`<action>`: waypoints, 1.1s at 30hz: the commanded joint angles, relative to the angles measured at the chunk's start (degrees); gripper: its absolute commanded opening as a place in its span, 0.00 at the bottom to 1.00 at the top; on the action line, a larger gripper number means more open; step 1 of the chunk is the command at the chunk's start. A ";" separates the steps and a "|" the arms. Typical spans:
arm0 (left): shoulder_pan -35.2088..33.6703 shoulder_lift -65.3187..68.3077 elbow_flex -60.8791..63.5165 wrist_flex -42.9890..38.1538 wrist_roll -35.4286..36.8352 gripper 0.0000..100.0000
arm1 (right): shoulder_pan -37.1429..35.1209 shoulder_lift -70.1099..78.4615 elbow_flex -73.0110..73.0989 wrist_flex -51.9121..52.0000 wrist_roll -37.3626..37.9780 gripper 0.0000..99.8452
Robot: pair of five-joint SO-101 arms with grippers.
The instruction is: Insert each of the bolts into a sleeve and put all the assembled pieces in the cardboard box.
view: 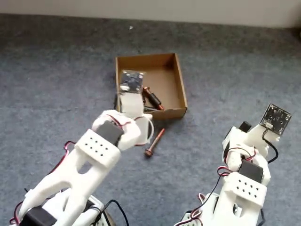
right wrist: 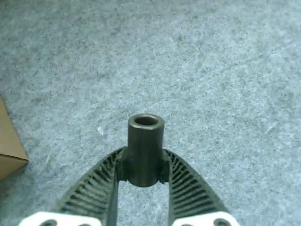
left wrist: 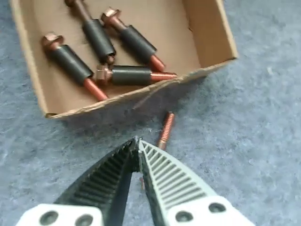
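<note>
Your left gripper (left wrist: 138, 142) hangs just above the loose bolt (left wrist: 165, 128), jaws pressed together on nothing. The bolt lies on the carpet (view: 56, 70) just outside the cardboard box (left wrist: 117, 98), which holds four assembled pieces (left wrist: 128, 75). Your right gripper (right wrist: 142, 162) is clamped on a sleeve (right wrist: 146, 141) with its bore facing outward, likely held ready for that bolt; no label or writing is readable.
</note>
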 commanded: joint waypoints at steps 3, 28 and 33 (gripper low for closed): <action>6.37 8.75 -2.51 -1.49 -2.29 0.06 | 0.04 -1.36 -0.66 -1.36 -0.26 0.01; 6.55 40.66 -17.27 8.18 -2.20 0.02 | 0.04 -1.36 -0.66 -1.36 -0.18 0.01; 6.55 39.96 -17.27 8.35 -2.11 0.01 | 0.04 -1.36 -0.66 -1.36 -0.18 0.01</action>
